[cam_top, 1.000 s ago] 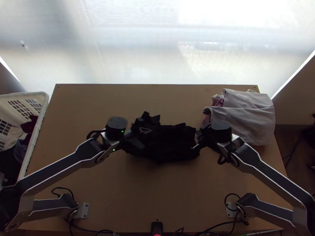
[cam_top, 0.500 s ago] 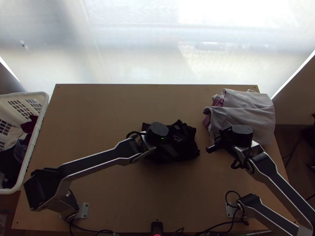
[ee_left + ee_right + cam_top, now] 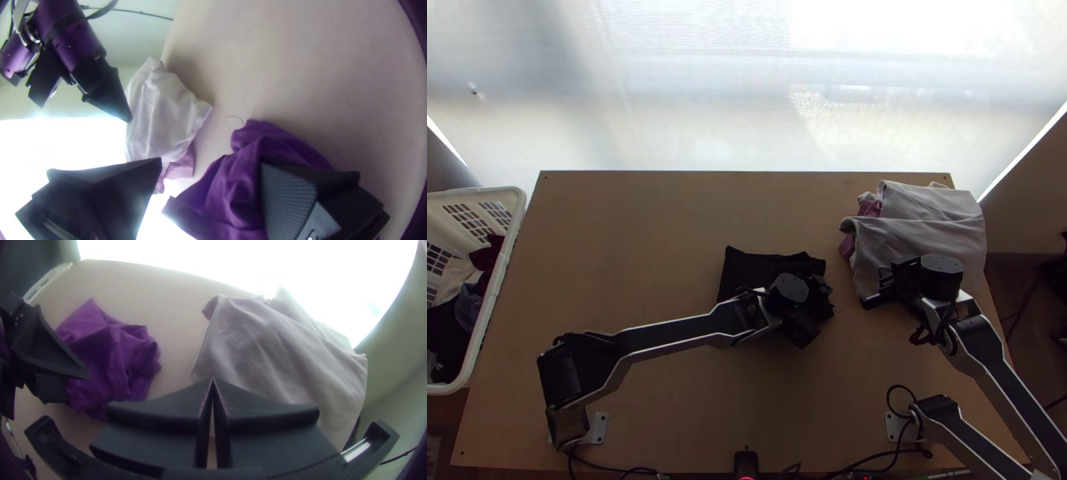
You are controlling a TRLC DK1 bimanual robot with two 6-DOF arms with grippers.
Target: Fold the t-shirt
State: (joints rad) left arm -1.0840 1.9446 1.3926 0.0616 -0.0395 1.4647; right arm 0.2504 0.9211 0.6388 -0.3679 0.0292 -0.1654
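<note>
In the top view, a window (image 3: 691,88) glows white at 12 o'clock beyond the wooden table (image 3: 619,232); dark floor (image 3: 1009,276) lies at 3 o'clock.

No words, labels, brands, numbers or signs can be read on anything, either from above or from the two wrists

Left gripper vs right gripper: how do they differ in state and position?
Opening: the left gripper has its fingers apart; the right gripper has its fingertips together.
Position: the left gripper is at the bunched dark t-shirt; the right gripper is at the near edge of the pale cloth.
Shared: two wide black fingers each.
</note>
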